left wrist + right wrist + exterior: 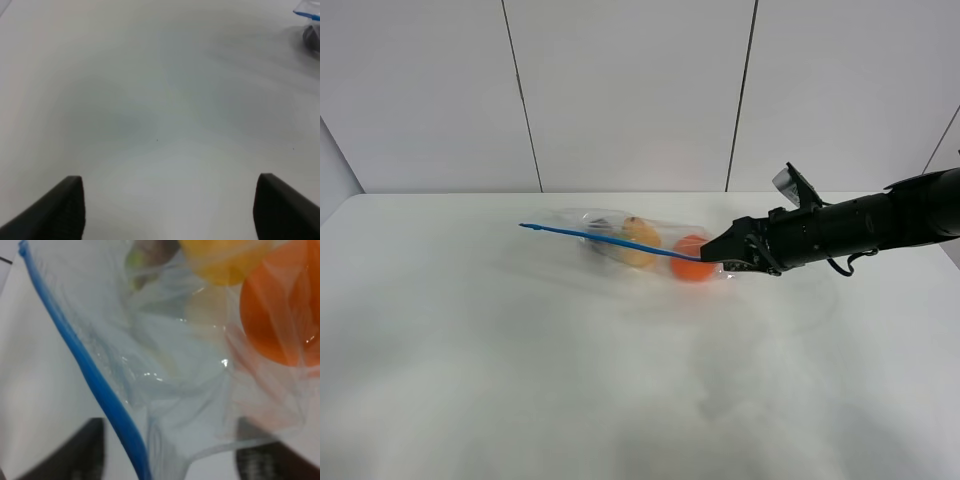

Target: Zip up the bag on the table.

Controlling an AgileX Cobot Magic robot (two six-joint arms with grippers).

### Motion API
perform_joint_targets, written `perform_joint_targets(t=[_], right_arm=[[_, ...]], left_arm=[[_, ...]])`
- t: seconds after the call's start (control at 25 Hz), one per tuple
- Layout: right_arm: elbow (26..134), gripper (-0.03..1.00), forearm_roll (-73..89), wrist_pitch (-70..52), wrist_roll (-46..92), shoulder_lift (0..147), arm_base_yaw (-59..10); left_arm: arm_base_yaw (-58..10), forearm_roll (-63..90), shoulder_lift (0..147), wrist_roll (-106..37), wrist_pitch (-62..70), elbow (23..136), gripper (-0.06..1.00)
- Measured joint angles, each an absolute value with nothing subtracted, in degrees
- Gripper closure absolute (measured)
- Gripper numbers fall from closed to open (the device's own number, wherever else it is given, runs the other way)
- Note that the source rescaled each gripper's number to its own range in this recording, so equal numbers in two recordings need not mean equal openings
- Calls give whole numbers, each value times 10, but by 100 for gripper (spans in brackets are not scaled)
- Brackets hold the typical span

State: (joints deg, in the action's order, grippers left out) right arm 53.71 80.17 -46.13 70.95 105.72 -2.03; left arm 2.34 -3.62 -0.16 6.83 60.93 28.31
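The right claw [170, 445] - black, two-fingered - stands with its jaws well apart, straddling the end of the blue zipper strip [85, 365] at the orange-side corner of the bag. The strip passes between the fingers [75, 452] unpinched, so nothing is held. The left claw [170, 180], likewise spread wide and empty, hangs over bare surface well apart from the bag, which only clips the edge of its view.

The clear crinkly plastic zip bag [620, 235] lies on the large plain white table [520, 380], with a round orange fruit [692, 262] and a yellow pear [640, 243] inside.

Judgement: the strip reads as one unbroken blue line along the bag - the closing stroke seems at or near its finish. The last stretch at the right claw cannot be confirmed sealed. The next move calls for either a fresh pinch on that end or a clean withdrawal from the bag without snagging the film.
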Motion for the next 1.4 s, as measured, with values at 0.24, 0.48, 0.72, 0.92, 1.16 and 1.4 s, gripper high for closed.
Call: perform_joint_targets(t=[0.24,0.48,0.72,0.92,1.16,1.4], right_arm=[[537,0,802,-453,709,1057,-20],[537,0,785,-402,711,1057,-20],[537,0,737,-301,711,1057,-20],[537,0,695,-213,709,1057,-20],[537,0,647,-115,703,1057,-20],[537,0,624,-49,703,1057,-20]], left_arm=[[23,-36,-2,68,609,283,-6],[23,-36,-2,68,609,283,-6],[23,-36,-2,68,609,283,-6],[23,-36,-2,68,609,283,-6],[23,-36,-2,68,609,283,-6],[23,-36,-2,68,609,283,-6]])
